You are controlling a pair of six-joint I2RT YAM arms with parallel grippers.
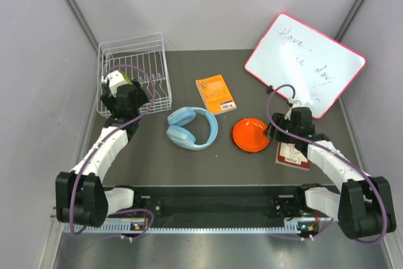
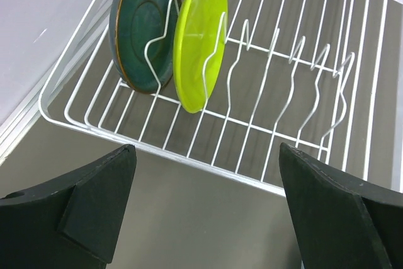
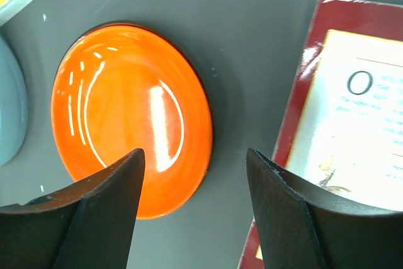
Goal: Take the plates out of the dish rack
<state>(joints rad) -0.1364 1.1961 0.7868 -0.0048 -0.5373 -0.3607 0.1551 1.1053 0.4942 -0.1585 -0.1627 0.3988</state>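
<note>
The white wire dish rack (image 1: 134, 61) stands at the far left. In the left wrist view a teal-blue plate (image 2: 141, 26) and a yellow-green plate (image 2: 198, 36) stand upright between its tines, at the left end of the rack (image 2: 191, 160). My left gripper (image 1: 128, 97) (image 2: 208, 200) is open and empty, just outside the rack's near rim. The orange plate (image 1: 251, 135) (image 3: 129, 118) lies flat on the table. My right gripper (image 1: 279, 128) (image 3: 195, 200) is open and empty over the plate's right edge. The dark red plate is under the orange plate, with only its rim showing.
Light blue headphones (image 1: 192, 128) lie mid-table beside the orange plate. An orange book (image 1: 215, 94) lies behind them. A red-framed whiteboard (image 1: 305, 64) leans at the back right. A red booklet (image 1: 293, 154) (image 3: 352, 124) lies under my right arm.
</note>
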